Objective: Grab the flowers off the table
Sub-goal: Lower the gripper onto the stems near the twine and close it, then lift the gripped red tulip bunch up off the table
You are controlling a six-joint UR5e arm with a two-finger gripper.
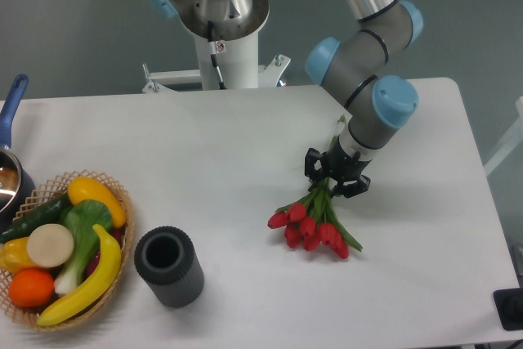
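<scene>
Gripper [336, 176]: we observed its fingers pinched on the green stems of the flowers [312, 222], whose red buds lay low over the table [212, 153], right of centre. We also noted a fruit basket [61, 247] and dark cylinder [167, 266] at left.

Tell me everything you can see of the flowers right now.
The flowers are a bunch of red closed tulip buds on long green stems with narrow leaves, looking artificial. They lie toward the right of the white table, buds fanned toward the camera, stems running up and back under the arm. The gripper is closed around the stems above the buds. Whether the buds have left the tabletop cannot be told.
</scene>
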